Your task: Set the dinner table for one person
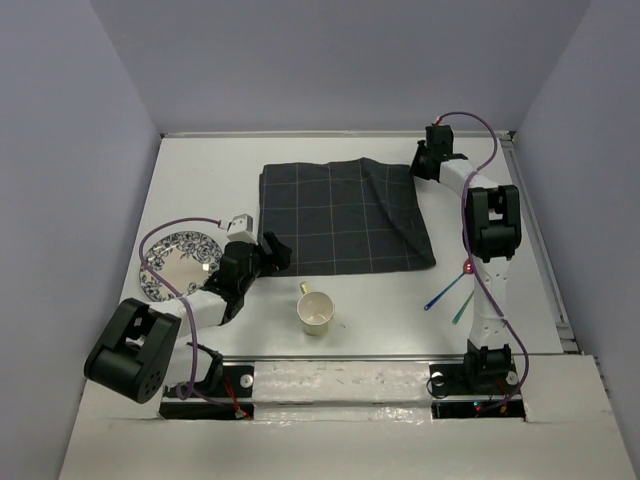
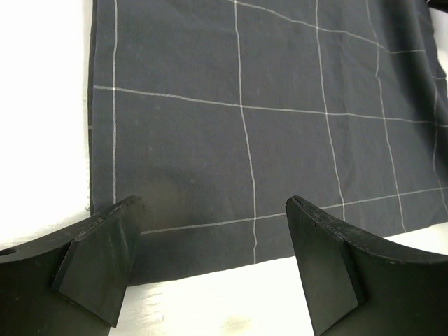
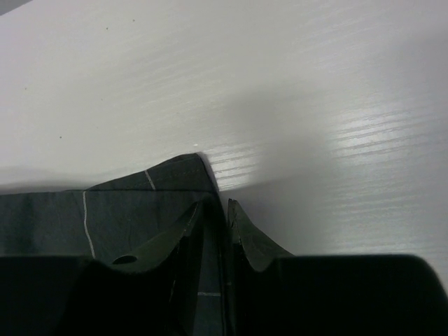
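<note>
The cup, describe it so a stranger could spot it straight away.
On the white dinner table lies a dark grid-lined cloth. Just beyond its near edge stands the cup, upright. It is plain cream with a handle, unlike the patterned plate at left.

Left arm [image 1: 195,305] bent low, reaching forward; left gripper [image 2: 213,204] jaws wide apart, holding nothing. Right arm [image 1: 490,225] stretched far forward; right gripper [image 3: 217,204] jaws nearly together, pinching corner of dark grid-lined cloth [image 3: 122,206].
</note>
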You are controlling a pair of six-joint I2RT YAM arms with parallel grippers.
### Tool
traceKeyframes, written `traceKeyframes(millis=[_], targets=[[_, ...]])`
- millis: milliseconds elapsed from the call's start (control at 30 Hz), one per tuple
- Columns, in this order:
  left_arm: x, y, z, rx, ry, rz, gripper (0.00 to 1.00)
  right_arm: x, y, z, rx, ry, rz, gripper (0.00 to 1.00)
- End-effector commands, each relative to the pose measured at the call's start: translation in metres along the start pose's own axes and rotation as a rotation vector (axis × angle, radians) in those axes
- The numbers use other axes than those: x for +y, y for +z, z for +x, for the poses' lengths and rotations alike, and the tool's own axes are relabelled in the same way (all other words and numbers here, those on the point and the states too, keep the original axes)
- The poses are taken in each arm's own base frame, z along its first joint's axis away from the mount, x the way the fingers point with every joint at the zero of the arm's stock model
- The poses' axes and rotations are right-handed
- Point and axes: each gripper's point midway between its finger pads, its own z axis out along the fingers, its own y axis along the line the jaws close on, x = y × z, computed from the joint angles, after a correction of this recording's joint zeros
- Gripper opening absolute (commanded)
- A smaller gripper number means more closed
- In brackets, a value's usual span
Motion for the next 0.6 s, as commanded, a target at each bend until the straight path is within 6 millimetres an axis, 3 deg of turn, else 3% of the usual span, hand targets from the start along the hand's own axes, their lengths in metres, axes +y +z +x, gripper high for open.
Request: traceKeyframes(millis=[0,300,400,567], targets=[[-0.009,0.007,-0.019,-0.054,0.018,0.009,0.94,0.024,-0.020,-0.039,-0.083,0.000,-0.091,0.26],[-0.008,0.010,-0.014,-0.033,0.020,0.004,0.94,0.022,-0.007,-0.030,-0.057,0.005,-0.084,0.23],[-0.007,0.010,-0.014,-0.031,0.019,0.001,0.94,0.021,-0.009,-0.035,-0.073,-0.003,-0.073,0.11],[-0.003,0.014,-0.009,-0.009,0.023,-0.021,0.94,0.019,-0.013,-0.044,-0.097,-0.018,-0.056,0.00]])
